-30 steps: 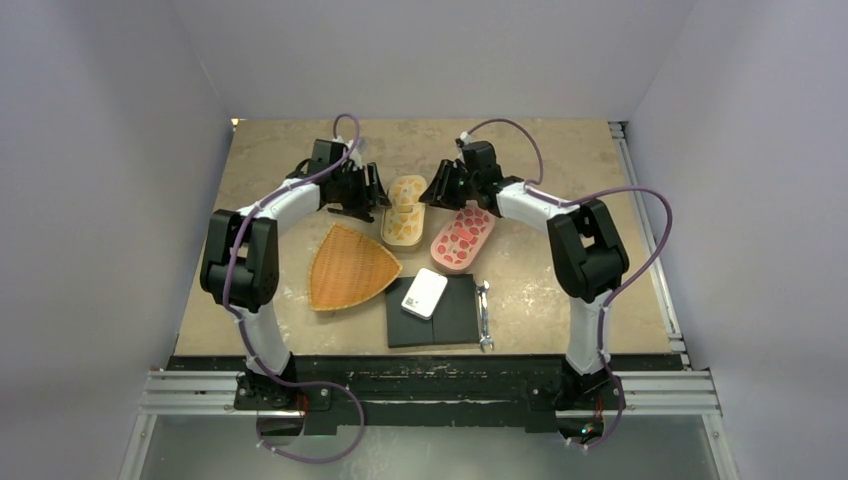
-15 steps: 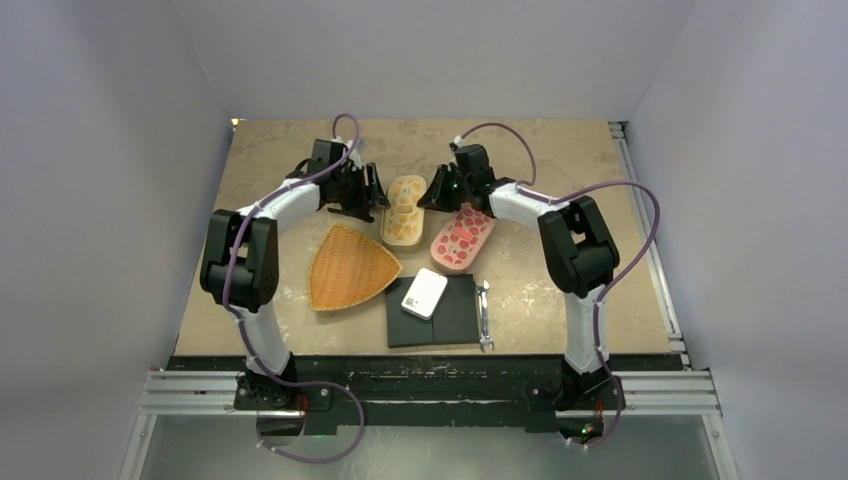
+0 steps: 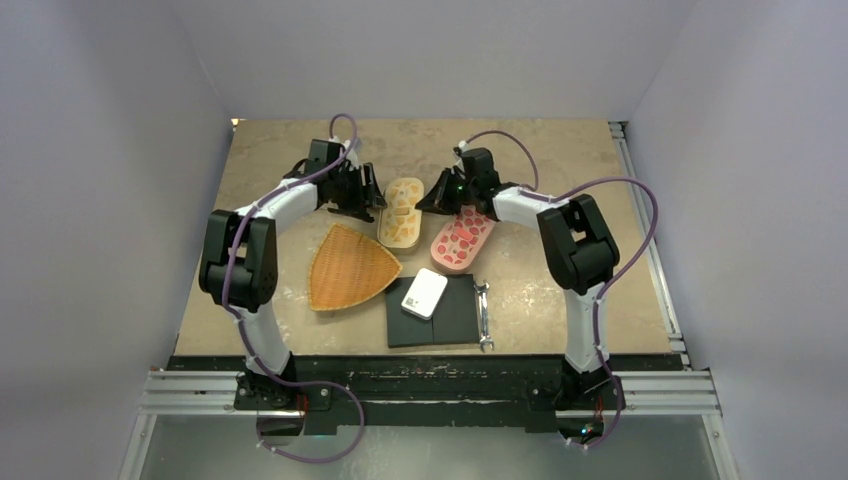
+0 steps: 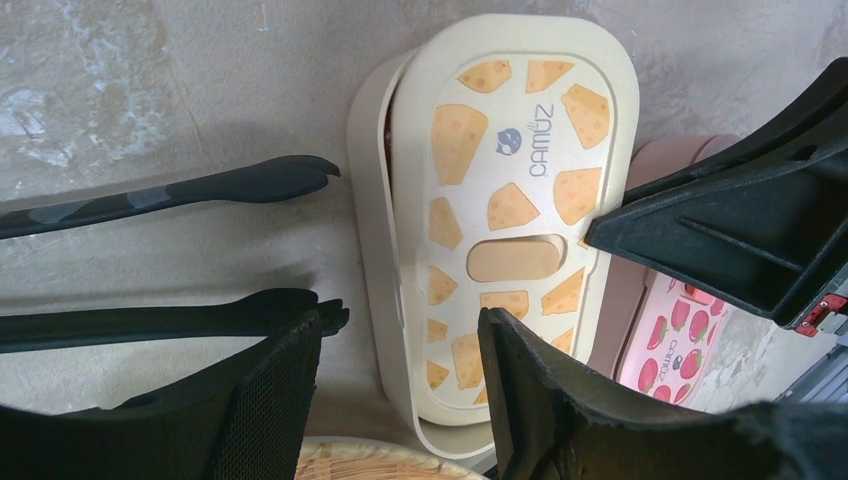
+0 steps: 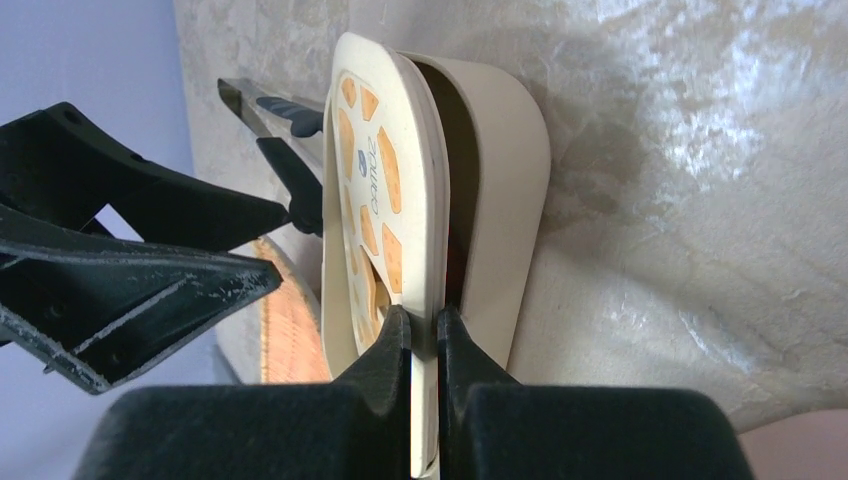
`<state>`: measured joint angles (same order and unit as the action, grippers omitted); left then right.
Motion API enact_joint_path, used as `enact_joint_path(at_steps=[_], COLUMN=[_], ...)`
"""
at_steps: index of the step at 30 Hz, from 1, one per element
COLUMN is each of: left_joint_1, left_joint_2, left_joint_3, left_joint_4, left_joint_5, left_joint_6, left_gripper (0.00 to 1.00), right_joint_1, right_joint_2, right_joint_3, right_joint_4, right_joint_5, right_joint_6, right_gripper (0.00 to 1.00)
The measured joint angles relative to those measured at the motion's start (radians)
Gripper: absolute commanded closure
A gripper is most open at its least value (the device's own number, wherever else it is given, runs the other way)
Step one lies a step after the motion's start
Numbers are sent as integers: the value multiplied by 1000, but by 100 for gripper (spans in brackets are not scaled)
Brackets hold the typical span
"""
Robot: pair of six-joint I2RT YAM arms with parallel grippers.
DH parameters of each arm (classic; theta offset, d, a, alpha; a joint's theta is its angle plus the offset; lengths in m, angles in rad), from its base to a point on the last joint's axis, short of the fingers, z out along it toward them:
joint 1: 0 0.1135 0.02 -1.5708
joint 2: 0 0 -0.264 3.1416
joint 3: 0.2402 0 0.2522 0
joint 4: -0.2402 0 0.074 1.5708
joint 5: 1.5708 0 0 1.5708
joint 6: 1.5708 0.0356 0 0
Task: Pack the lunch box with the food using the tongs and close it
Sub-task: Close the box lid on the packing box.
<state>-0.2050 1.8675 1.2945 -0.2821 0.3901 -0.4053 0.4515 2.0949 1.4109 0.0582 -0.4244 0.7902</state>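
Observation:
The cream lunch box (image 3: 403,212) with a cheese-print lid (image 4: 500,200) lies between both arms. My right gripper (image 5: 422,335) is shut on the lid's rim, pads on either side of it. The lid (image 5: 365,200) stands tilted off the box base (image 5: 505,170), leaving a gap on one side. My left gripper (image 4: 400,370) is open just above the box's other long edge, with nothing held. The dark tongs (image 4: 250,182) lie on the table left of the box, black tips apart and pointing at it. The food is hidden under the lid.
A pink strawberry-print box (image 3: 462,238) sits right beside the cream one. A woven basket tray (image 3: 350,268) lies in front of my left gripper. Nearer the bases are a black mat (image 3: 455,315), a white device (image 3: 424,293) on it, and a silver wrench (image 3: 484,315).
My right gripper has slid a little left to the lunch box and closed on the lid's rim. The left arm has not moved.

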Motion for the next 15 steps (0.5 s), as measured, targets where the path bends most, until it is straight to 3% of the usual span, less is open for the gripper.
enact_joint_path(at_steps=[15], left_joint_1=[26], left_joint_2=[-40], left_joint_3=[-24], left_joint_4=[3], left_joint_5=[12], left_joint_6=[0], left_gripper=[41], right_joint_1=[-54], right_joint_2=[-2], right_joint_3=[-91], right_joint_4=[131], right_joint_5=[-175], right_joint_6=[125], right_gripper=[100])
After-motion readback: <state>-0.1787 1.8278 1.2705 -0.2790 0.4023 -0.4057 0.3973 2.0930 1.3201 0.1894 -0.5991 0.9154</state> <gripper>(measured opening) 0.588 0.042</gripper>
